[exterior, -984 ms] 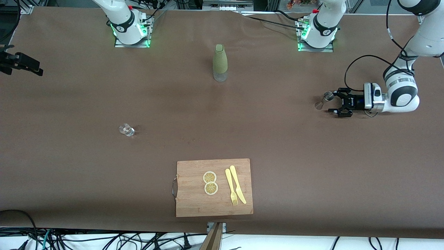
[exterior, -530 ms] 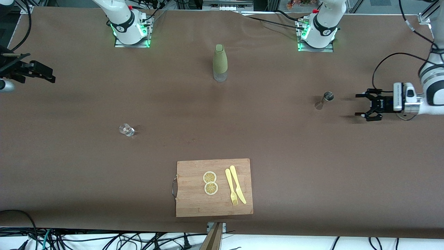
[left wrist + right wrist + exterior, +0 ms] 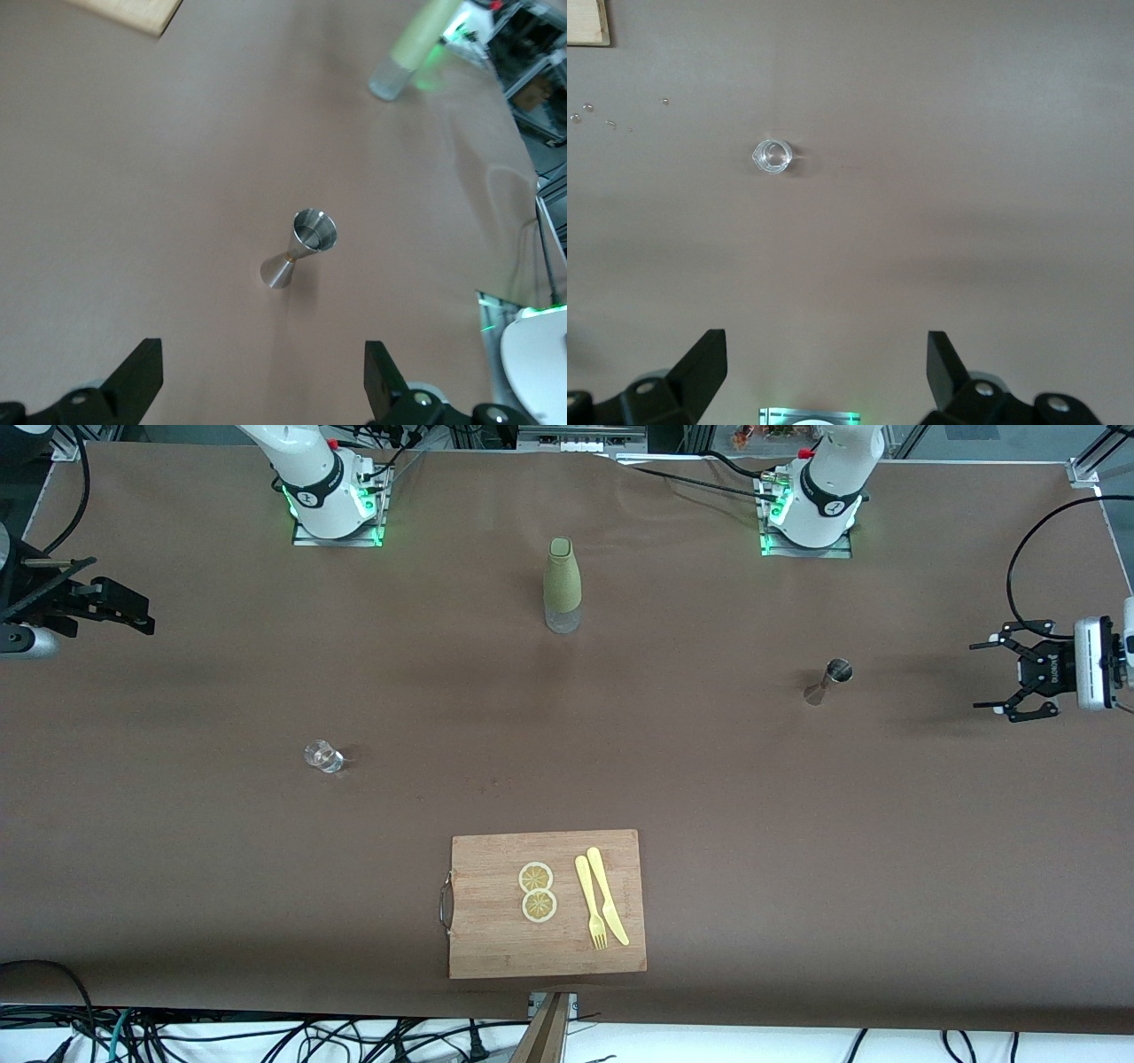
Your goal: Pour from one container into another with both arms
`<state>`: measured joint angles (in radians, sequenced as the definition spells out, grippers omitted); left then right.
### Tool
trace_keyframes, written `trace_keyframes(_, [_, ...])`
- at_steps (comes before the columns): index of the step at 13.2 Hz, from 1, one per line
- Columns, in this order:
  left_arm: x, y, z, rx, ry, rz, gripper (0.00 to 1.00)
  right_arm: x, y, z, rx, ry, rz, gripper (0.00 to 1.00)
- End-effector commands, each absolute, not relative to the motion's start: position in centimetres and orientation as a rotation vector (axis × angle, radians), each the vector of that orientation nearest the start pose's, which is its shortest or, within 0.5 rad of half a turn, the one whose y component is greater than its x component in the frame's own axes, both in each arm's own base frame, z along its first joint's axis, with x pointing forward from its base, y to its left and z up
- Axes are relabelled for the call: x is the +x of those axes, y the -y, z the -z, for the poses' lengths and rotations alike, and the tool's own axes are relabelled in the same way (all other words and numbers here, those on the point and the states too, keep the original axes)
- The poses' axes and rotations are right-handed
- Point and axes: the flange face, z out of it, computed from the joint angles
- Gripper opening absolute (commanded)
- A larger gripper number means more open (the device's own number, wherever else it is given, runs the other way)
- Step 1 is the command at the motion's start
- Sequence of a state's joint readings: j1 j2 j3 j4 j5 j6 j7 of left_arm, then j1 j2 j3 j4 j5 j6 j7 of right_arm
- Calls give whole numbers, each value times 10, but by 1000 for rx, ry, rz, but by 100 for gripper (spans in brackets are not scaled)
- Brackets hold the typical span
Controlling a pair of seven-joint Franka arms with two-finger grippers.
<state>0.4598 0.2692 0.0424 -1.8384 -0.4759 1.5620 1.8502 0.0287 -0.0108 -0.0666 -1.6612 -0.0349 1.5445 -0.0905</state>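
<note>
Standing upright near the middle of the brown table (image 3: 221,850), a green bottle (image 3: 563,584) with a clear base serves as the landmark; its contents cannot be told. Metal jigger (image 3: 827,679): upright, toward the left arm's end of the table from the bottle and a little nearer the front camera; its upper cup shows only a shiny interior in the left wrist view (image 3: 305,245). Small clear glass (image 3: 323,756): toward the right arm's end from the bottle and nearer the camera; any liquid inside cannot be told (image 3: 772,157). Wooden cutting board (image 3: 496,948): well nearer the camera than the bottle, carrying two lemon slices (image 3: 537,891), a yellow fork (image 3: 590,903) and a yellow knife (image 3: 607,895). Left pincer (image 3: 1005,684): jaws spread wide and holding nothing, over the table's left-arm edge, well apart from the jigger, which lies between it and the bottle. Right pincer (image 3: 142,615): jaws wide and holding nothing, over the table's right-arm edge, well apart from the glass
</note>
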Motion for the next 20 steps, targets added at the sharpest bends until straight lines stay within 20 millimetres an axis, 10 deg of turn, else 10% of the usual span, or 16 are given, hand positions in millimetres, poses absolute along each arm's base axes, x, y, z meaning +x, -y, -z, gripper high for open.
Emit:
trace_keyframes(1, [530,-181,-427,2263,1242,-80,100,541,25,-592,-3152,80,-169,100])
trace_keyframes(10, [513,-62,-565,3015,370,196,100,540,26,-591,-3151,78,-176,100])
trace_keyframes(17, [508,10,-592,3184,-107,196,100,541,26,-591,-3154,83,-169,100])
trace_keyframes(20, [510,9,-595,3176,-92,161,100,541,25,-591,-3153,85,-172,100])
